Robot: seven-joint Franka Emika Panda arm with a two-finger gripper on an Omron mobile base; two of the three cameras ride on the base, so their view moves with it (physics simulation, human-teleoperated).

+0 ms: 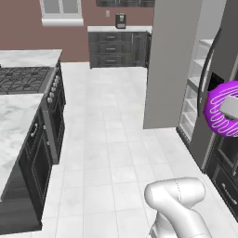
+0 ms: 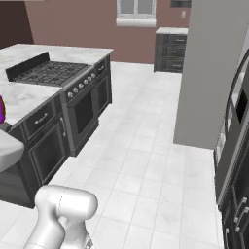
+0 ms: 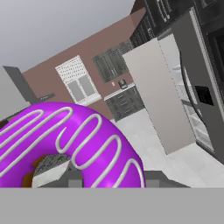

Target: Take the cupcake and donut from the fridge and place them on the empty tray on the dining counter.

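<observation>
My gripper (image 1: 229, 107) is shut on the donut (image 1: 221, 110), a ring with purple icing and white stripes, and holds it in the air at the right edge of the left base view. In the hand view the donut (image 3: 74, 138) looms large, with a grey finger showing through its hole. A purple sliver of the donut (image 2: 1, 110) shows at the left edge of the right base view. The grey fridge (image 1: 171, 60) stands just behind, its door swung open and white shelves (image 1: 194, 90) visible inside. The cupcake and tray are out of view.
A marble counter with a black cooktop (image 1: 23, 79) and an oven (image 1: 52, 125) beneath runs along the left. Dark cabinets with a coffee machine (image 1: 120, 20) line the far wall. Open white tiled floor (image 1: 111, 139) lies between the counter and the fridge.
</observation>
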